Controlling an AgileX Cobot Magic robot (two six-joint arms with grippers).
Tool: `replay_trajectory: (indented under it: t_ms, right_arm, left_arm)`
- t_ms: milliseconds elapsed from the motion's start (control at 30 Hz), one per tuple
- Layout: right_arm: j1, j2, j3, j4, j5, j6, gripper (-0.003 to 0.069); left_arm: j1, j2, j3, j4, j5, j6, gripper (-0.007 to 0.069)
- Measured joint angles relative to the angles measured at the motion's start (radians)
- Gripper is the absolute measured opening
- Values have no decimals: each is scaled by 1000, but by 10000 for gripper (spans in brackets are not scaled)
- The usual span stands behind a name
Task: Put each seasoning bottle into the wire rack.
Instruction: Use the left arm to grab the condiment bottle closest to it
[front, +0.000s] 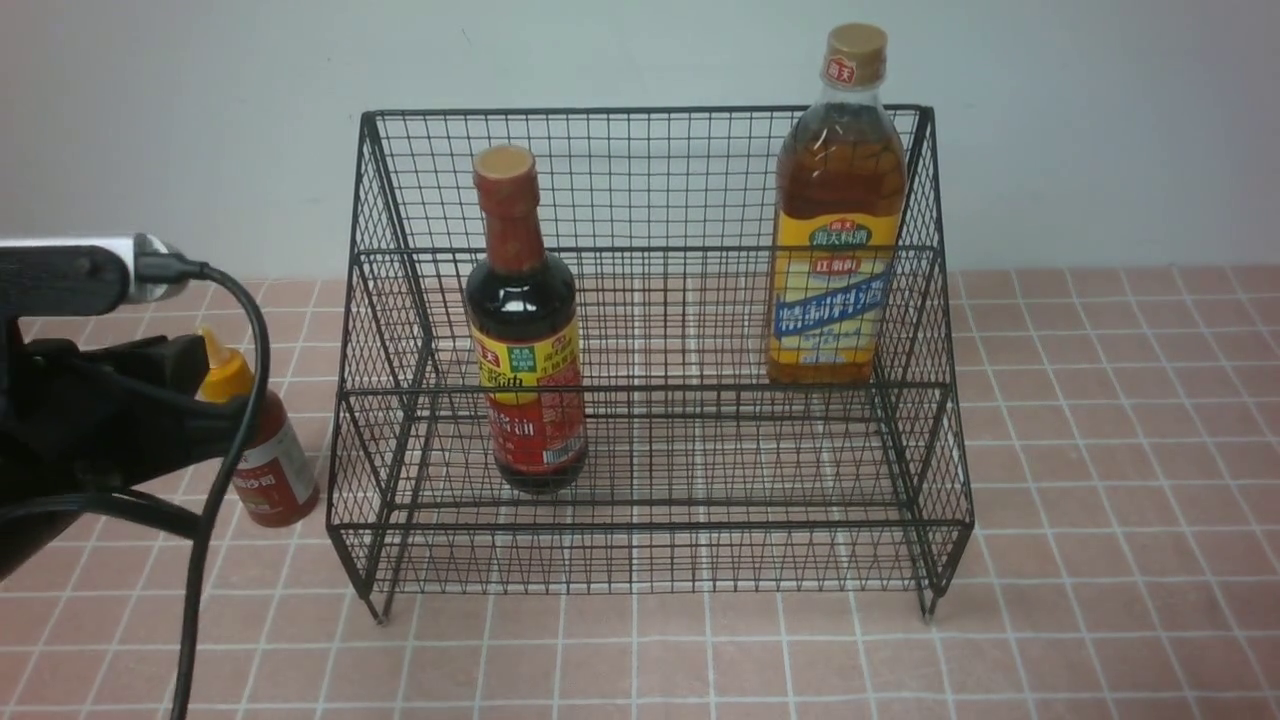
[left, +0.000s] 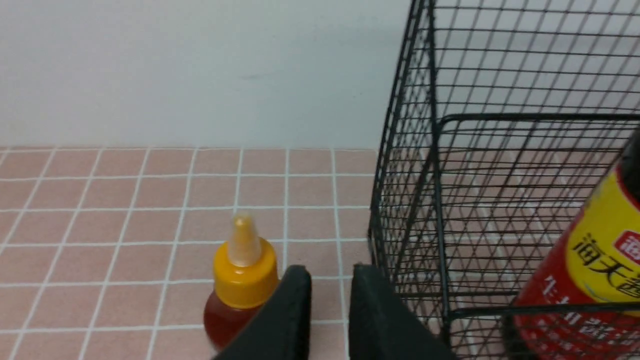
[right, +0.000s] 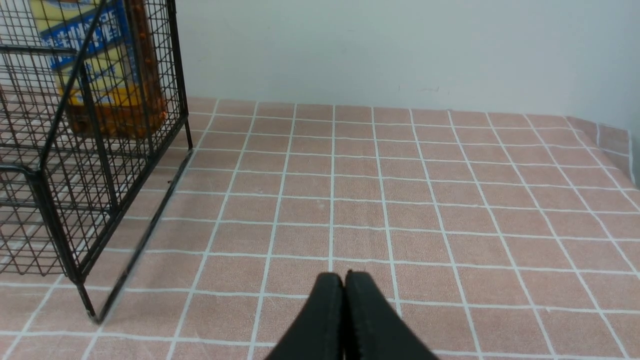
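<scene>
Front view, far left: left gripper (left: 330, 274) narrowly parted, holding nothing, just beside small red bottle (front: 272, 478). That bottle sits on desk (front: 1100, 450), outside wire rack (front: 700, 560), near its left side. Soy-sauce bottle (front: 525, 380) upright on lower tier, left part. Amber bottle (front: 835, 260) upright on upper tier, right end. Right gripper (right: 344, 280) pressed closed, empty, over desk right of rack.

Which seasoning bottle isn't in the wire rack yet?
The small red bottle with the yellow nozzle cap, standing beside the wire rack; the other two stand inside it.
</scene>
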Motion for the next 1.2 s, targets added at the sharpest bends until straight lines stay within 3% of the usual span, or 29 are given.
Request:
replay_trajectory:
  t_ms: [367,467,667,833,967,1200]
  right_arm:
    - [0,0,0,0,0,0,-13]
    - [0,0,0,0,0,0,-13]
    - [0,0,0,0,0,0,-13]
    - [0,0,0,0,0,0,-13]
    - [0,0,0,0,0,0,-13]
    - [0,0,0,0,0,0,-13]
  left_arm:
    - [-7,-113,9,99,105,59,113]
    - [-7,-113,45,134,42,52,125]
    - [-7,-83,194,296,-364,-38,209]
    - [-7,-2,209,301,-482,-107,303]
    - [-7,113,211,259,-549,-121,421]
    - [55,218,211,212,-704,-147,480]
